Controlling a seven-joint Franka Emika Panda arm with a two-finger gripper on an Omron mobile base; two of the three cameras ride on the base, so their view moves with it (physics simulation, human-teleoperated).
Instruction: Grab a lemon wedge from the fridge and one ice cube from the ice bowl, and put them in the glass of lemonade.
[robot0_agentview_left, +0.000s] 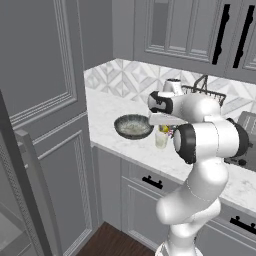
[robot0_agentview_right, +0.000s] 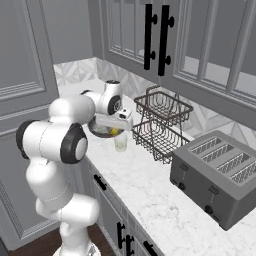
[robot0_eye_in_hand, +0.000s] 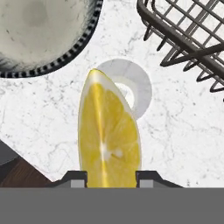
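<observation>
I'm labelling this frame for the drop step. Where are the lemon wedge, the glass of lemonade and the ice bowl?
lemon wedge (robot0_eye_in_hand: 109, 135): hand view, its cut yellow face.
glass of lemonade (robot0_eye_in_hand: 141, 87): hand view, its rim.
ice bowl (robot0_agentview_left: 133, 126): left base view, its pale inside.

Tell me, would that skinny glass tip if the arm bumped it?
Probably: the glass of lemonade looks tall and narrow, much slimmer than the ice bowl. It likely slides on the smooth marble counter. Being glass, it may break.

Arm bent forward, wrist level, claw pointing down, clamped on lemon wedge.
</observation>
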